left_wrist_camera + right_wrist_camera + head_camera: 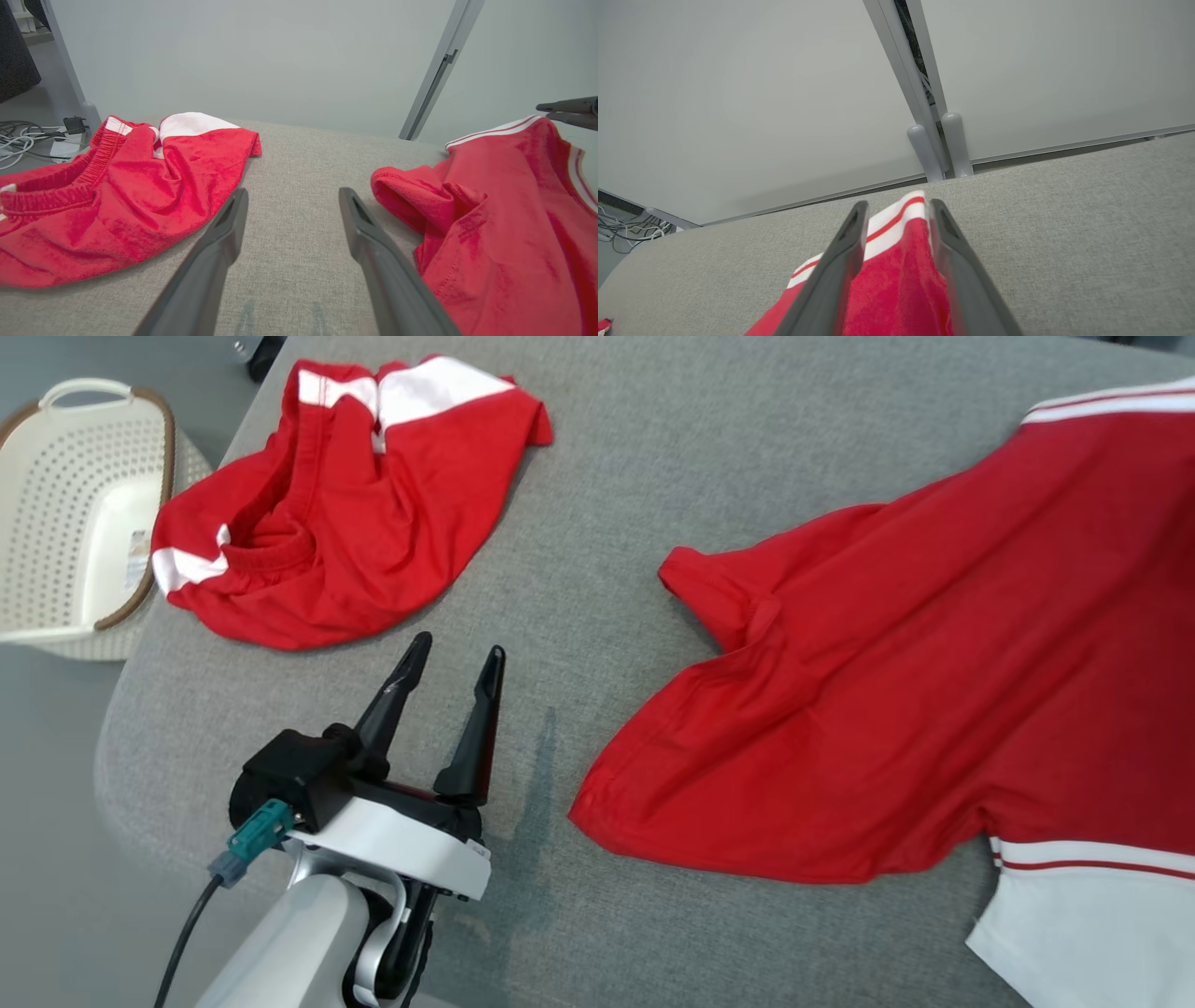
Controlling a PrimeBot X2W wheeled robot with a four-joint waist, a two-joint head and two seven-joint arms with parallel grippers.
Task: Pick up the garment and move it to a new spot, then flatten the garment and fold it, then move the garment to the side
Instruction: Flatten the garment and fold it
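A red garment (pixel 896 691) with white, red-striped bands lies spread over the right half of the grey padded table (pixel 635 476), its bottom end pointing left. My right gripper (pixel 898 205) sits at its far white hem (pixel 901 214), jaws parted, with the cloth (pixel 896 280) between the fingers still raised off the table. In the left wrist view the same garment (pixel 504 210) is at the right, and the right gripper's tips (pixel 542 111) show just past its striped edge. My left gripper (pixel 460 649) hovers open over bare table, left of the garment, holding nothing (pixel 293 193).
A second red and white garment (pixel 345 513) lies crumpled at the table's far left (pixel 117 210). A white perforated basket (pixel 75 513) stands off the table's left edge. Cables (pixel 23 140) lie on the floor beyond. A pale wall with a metal post (pixel 924 93) backs the table.
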